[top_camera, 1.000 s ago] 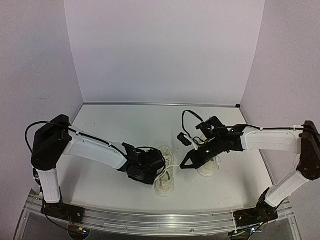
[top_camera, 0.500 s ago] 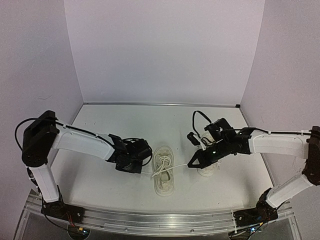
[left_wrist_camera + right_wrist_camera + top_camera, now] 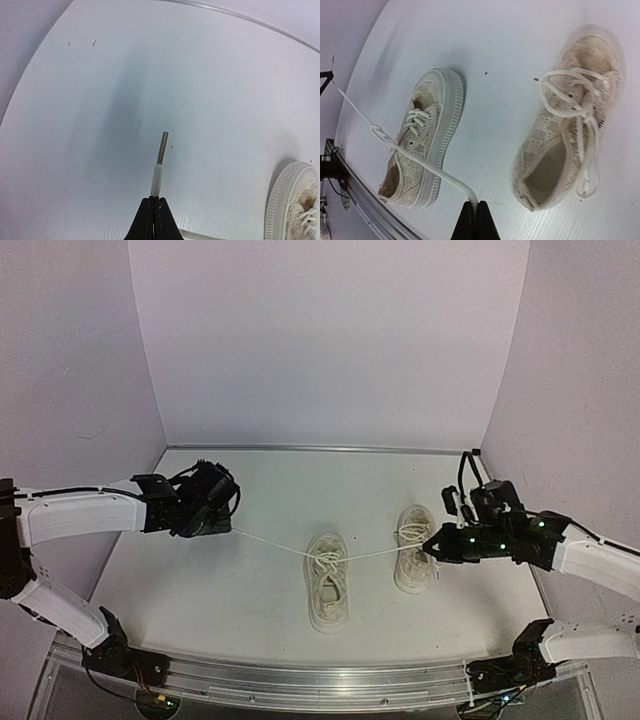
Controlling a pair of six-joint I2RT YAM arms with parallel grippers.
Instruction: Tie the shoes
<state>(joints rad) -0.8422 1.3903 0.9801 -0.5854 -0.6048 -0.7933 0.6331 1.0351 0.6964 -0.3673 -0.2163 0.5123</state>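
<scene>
Left gripper [image 3: 154,199] pinching stiff aglet [image 3: 157,181], right gripper [image 3: 476,204] pinching taut thin lace [image 3: 270,541], cream shoes [image 3: 327,590] apparently mesh.

The pair of small low-top fabric sneakers [image 3: 420,145] is cream with a faint beige woven motif and white ribbed rubber soles [image 3: 451,112]. The thin white lace [image 3: 157,180] ends in a dull tan tip [image 3: 162,141]; the flat tabletop [image 3: 90,100] is plain white.

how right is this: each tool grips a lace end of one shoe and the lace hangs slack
Not slack: the top view shows the lace pulled taut between the left tool and right tool, both gripping ends from one shoe.
</scene>
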